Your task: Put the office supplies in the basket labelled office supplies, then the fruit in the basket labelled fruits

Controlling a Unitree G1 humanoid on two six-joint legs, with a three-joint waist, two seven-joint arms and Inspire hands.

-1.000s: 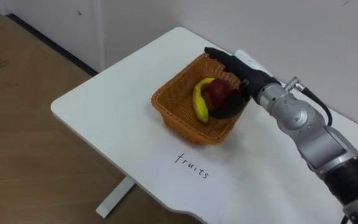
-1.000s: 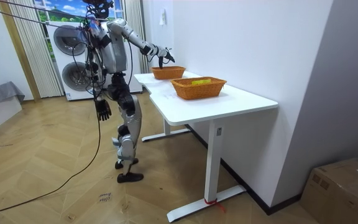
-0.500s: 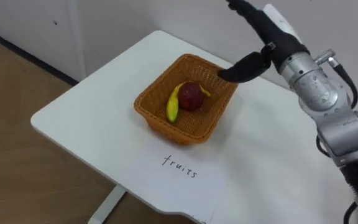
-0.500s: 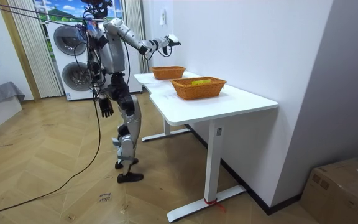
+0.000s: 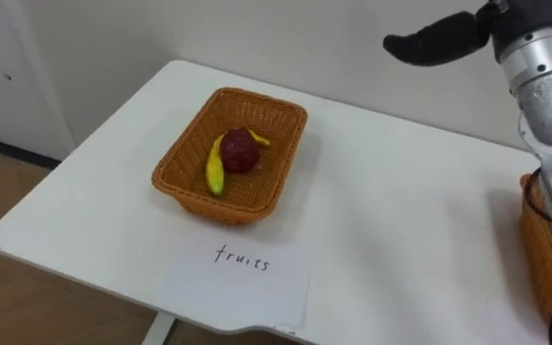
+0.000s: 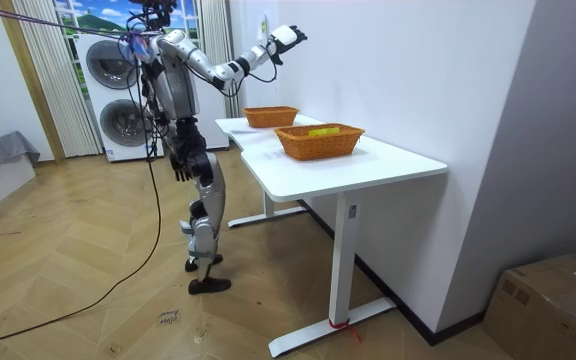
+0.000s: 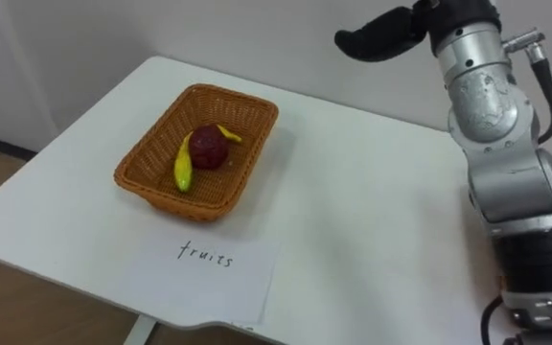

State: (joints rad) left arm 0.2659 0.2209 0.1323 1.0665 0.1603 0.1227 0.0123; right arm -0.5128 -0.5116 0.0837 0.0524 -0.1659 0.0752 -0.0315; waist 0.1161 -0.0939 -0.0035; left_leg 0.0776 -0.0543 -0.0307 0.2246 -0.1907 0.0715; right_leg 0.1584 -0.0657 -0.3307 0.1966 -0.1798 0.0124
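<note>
An orange wicker fruit basket stands on the white table, holding a yellow banana and a dark red fruit. A second wicker basket shows at the right edge; in the room view this basket has something yellow in it. My right hand is raised high above the table, up and to the right of the fruit basket, open and holding nothing. In the room view my left hand hangs open at my hip.
A paper label lies on the table in front of the fruit basket. A white wall runs along the table's far side. I stand at the table's end, with stacked washing machines behind me.
My right hand has come up out of the fruit basket and risen high above the table, leaving the red fruit beside the banana. The eye views have shifted to the right.
</note>
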